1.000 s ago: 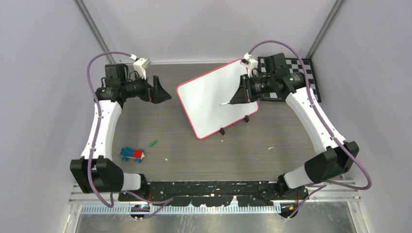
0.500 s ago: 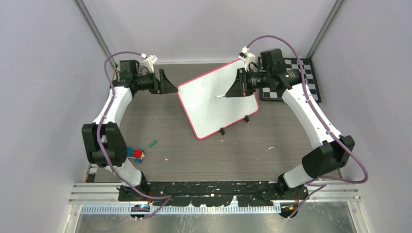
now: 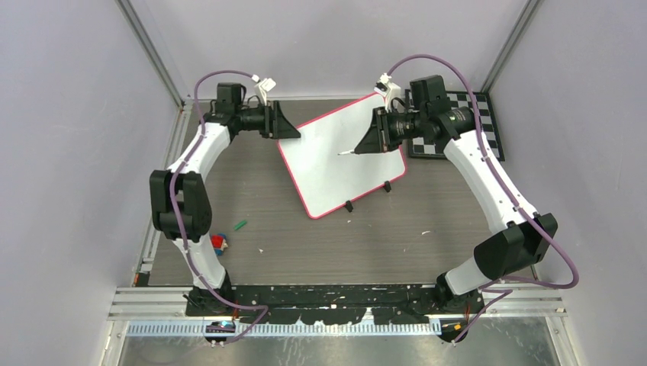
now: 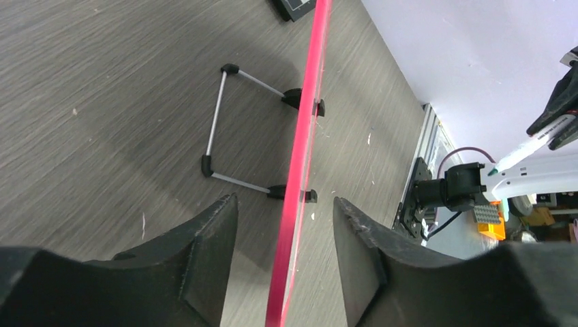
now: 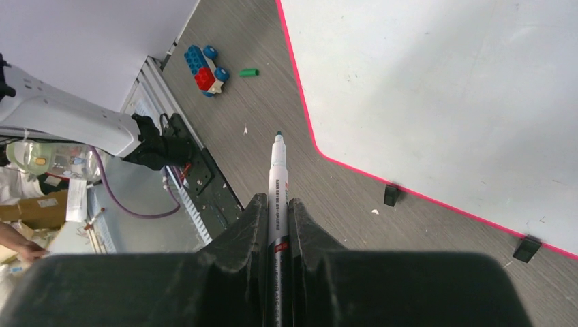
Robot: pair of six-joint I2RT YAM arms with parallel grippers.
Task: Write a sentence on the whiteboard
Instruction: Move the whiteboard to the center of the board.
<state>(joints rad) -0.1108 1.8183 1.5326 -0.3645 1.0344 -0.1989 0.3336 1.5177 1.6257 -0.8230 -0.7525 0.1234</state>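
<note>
The whiteboard point(image 3: 339, 156) stands tilted on its wire stand at mid-table, pink-red rim all round, and no sentence shows on its white face. My left gripper point(image 3: 287, 130) is at its far left corner. In the left wrist view the pink rim point(image 4: 310, 88) runs edge-on between the open jaws of the left gripper point(image 4: 285, 201), with a gap on each side. My right gripper point(image 3: 372, 142) hovers over the board's right part, shut on a white marker point(image 5: 278, 170). The marker's tip point(image 3: 343, 153) points left above the board, and I cannot tell if it touches.
A black-and-white checkered board point(image 3: 477, 114) lies behind the right arm. A toy block car point(image 3: 219, 242) and a green cap point(image 3: 240, 225) lie at the near left. The board's wire stand point(image 4: 215, 122) juts out behind it.
My left arm swung right to the board's far left corner and its jaws narrowed around the rim. The right gripper shifted slightly left and back with the marker, then held still.
</note>
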